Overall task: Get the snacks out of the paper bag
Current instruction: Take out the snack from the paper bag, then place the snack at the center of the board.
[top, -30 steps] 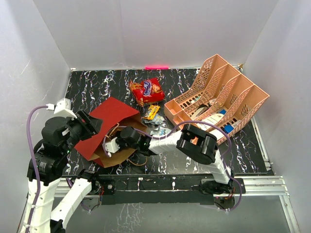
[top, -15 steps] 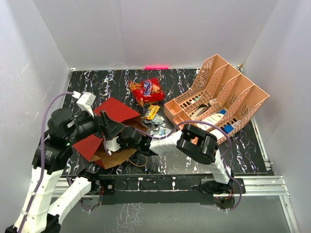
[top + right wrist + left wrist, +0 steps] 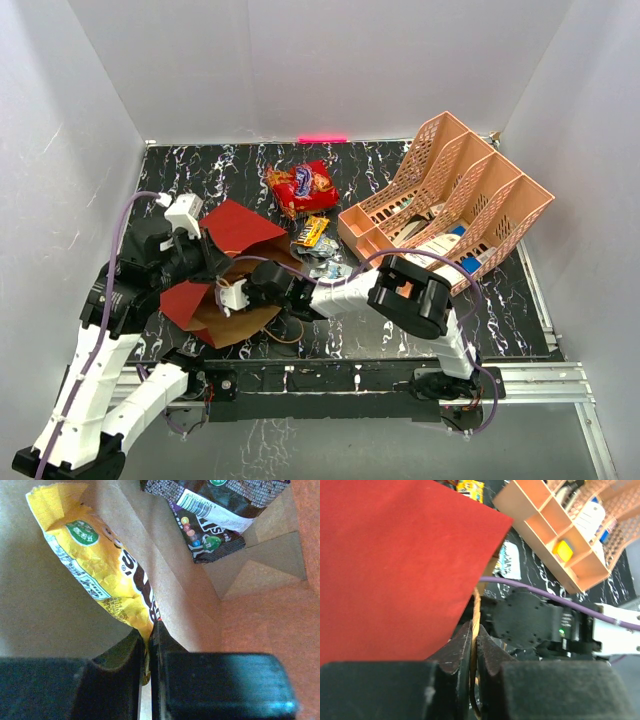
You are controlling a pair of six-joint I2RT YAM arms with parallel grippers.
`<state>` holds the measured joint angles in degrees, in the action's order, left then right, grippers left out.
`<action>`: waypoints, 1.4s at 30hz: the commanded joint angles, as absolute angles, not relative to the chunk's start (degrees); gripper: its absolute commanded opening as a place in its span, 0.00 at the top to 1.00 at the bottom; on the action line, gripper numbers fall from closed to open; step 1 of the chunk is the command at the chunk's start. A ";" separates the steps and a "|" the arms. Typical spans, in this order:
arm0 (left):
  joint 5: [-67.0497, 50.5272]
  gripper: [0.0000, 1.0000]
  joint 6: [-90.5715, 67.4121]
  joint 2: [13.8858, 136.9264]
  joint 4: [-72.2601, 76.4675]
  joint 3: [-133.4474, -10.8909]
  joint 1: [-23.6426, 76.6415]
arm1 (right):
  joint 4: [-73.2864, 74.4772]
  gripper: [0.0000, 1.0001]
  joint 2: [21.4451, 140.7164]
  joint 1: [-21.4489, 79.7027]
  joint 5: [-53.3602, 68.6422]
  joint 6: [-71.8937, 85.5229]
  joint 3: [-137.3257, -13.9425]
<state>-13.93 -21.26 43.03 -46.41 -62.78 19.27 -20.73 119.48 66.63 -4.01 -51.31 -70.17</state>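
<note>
Desk (image 3: pixel 190 170): black with white veins. We note white walls close on the left, far and right sides, and a rail along the near edge. Bare surface shows at the far left corner and in the near right strip

Organizer (image 3: pixel 450 195): peach lattice, tilted, takes up the far right corner

Bag (image 3: pixel 240 222): red outside, kraft inside, lying on its side at near left with its mouth toward the near right

Chip bag (image 3: pixel 300 186): red-orange, out on the desk just behind the bag, well apart from both hands

Loose packets (image 3: pixel 314 232): small, on the desk between bag and organizer

Left hand (image 3: pixel 474 636): fingers pressed together on the bag's thin handle (image 3: pixel 476 605), just under the edge of the red panel

Right hand (image 3: pixel 148 639): reached inside the bag. We log it pinching the lower end of a yellow packet (image 3: pixel 95 560), with kraft walls close on either side

Brown packet (image 3: pixel 215 510): deeper in the bag, beyond the yellow packet, apart from the right hand
</note>
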 commanded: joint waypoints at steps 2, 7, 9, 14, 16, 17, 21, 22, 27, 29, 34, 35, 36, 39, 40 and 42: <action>-4.42 1.00 -22.43 41.26 -46.97 -63.24 19.43 | -22.96 0.93 112.27 66.53 -2.19 -46.27 -67.49; -3.61 1.00 -22.34 39.07 -43.10 -61.87 19.48 | -22.41 0.93 107.64 66.53 -0.33 -40.91 -63.73; -2.85 1.00 -22.09 37.70 -41.14 -60.82 19.47 | -21.26 0.93 105.25 66.53 1.49 -38.68 -62.03; -2.85 1.00 -20.95 33.98 -35.37 -56.69 19.42 | -20.88 0.93 94.73 66.47 3.54 -31.21 -55.75; -2.66 1.00 -20.76 32.79 -33.87 -55.14 19.48 | -19.84 0.93 89.76 66.53 3.70 -27.42 -53.34; -2.50 1.00 -20.79 32.23 -33.25 -54.51 19.46 | -18.77 0.93 86.92 66.49 3.93 -25.43 -52.29; -2.17 1.00 -20.16 29.63 -31.21 -52.22 19.43 | -10.88 0.93 76.07 66.46 5.69 -20.38 -48.86; -2.05 1.00 -20.01 28.99 -30.83 -51.51 19.48 | -9.18 0.93 73.21 66.52 5.20 -19.13 -47.94; -2.01 1.00 -19.32 26.59 -29.45 -49.17 19.42 | -0.77 0.93 61.81 66.53 -4.70 -12.11 -43.52; -2.02 1.00 -19.17 25.58 -28.82 -47.77 19.43 | 1.33 0.93 59.06 66.38 -15.19 -5.70 -42.04; -0.46 1.00 -18.53 24.05 -28.32 -46.60 19.47 | 5.49 0.93 56.25 64.93 -28.69 9.87 -39.81; -0.30 1.00 -18.40 23.85 -28.15 -46.46 19.45 | 5.61 0.93 56.73 64.35 -29.21 11.52 -39.55; -0.38 1.00 -18.30 23.54 -28.00 -46.18 19.44 | 5.58 0.93 57.53 63.68 -29.47 12.72 -39.47; -1.47 1.00 -18.20 22.35 -27.49 -45.65 19.42 | 6.09 0.93 62.56 60.89 -29.25 14.71 -40.96; -1.76 1.00 -18.19 21.99 -27.31 -45.43 19.45 | 6.51 0.93 64.51 59.77 -29.16 15.43 -41.88; -1.92 1.00 -18.19 21.18 -27.23 -45.23 19.44 | 6.88 0.93 68.10 56.99 -27.79 15.47 -43.80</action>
<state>-1.89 -19.07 22.79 -29.23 -45.71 19.27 6.70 62.87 61.06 -25.78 9.98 -39.64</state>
